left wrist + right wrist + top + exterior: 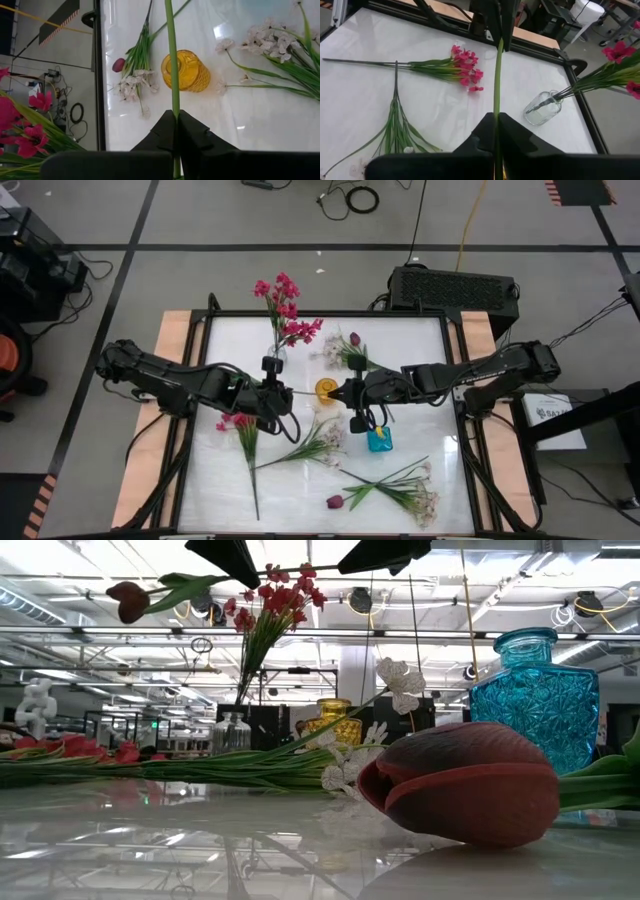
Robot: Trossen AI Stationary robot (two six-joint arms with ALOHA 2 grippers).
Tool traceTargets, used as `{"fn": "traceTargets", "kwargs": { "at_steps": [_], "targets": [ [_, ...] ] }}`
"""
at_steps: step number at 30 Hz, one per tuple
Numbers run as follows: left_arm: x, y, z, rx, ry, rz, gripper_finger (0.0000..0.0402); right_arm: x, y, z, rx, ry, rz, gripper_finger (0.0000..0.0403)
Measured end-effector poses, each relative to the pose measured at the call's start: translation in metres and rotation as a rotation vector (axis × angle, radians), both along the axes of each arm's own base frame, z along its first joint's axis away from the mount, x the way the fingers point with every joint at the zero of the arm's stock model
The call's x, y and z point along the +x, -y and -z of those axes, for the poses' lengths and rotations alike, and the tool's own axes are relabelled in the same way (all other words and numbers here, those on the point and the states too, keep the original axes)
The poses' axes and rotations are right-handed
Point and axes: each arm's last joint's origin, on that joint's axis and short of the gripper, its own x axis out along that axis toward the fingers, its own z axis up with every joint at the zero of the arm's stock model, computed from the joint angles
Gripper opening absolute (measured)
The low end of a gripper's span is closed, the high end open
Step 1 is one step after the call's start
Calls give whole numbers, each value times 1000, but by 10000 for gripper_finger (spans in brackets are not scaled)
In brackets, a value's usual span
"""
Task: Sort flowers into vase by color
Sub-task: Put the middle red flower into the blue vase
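Left gripper [272,392]: your fingers are closed tight on a green stem [172,65], which runs straight out between them. Right gripper [352,392]: likewise closed on the same stem — in the right wrist view it passes from your own fingers across to the left gripper's fingertips opposite. The two grippers face each other over the middle of the table [430,420], the stem spanning the gap above the yellow vase [326,389]. In the low view a maroon tulip bud [128,600] hangs at one end of the held stem, high off the table.

Around the grip:
- Clear glass vase [277,360], near the far edge, holds magenta-pink sprigs [283,308]; it stands just beside the left gripper.
- Blue vase [380,441] stands just beside the right gripper, on its near side.
- One pink sprig [244,442] lies loose on the table under the left arm.
- White sprig [318,446] lies between the blue vase and the pink sprig.
- White sprigs crossed with a tulip bud [335,501] lie near the front right — close to the table's front edge.
- White blossoms and a tulip bud [354,339] lie near the far edge, behind the right gripper.

The front left of the table is bare beyond the pink sprig's stem.
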Motion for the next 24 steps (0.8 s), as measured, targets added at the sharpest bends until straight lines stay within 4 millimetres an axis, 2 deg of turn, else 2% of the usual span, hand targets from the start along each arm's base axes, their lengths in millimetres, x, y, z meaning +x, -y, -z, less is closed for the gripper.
{"fn": "traceTargets", "kwargs": {
  "at_steps": [10, 18, 24],
  "targets": [
    [0, 3, -1, 1, 30, -25, 28, 0, 1, 0, -17, -6, -4, 2],
    [-10, 22, -7, 15, 118, -72, 127, -11, 3, -9, -5, -5, 3, 1],
    [-32, 39, -22, 136, 296, -177, 184, -16, 4, -11, 4, -22, 9, 0]
  ]
}}
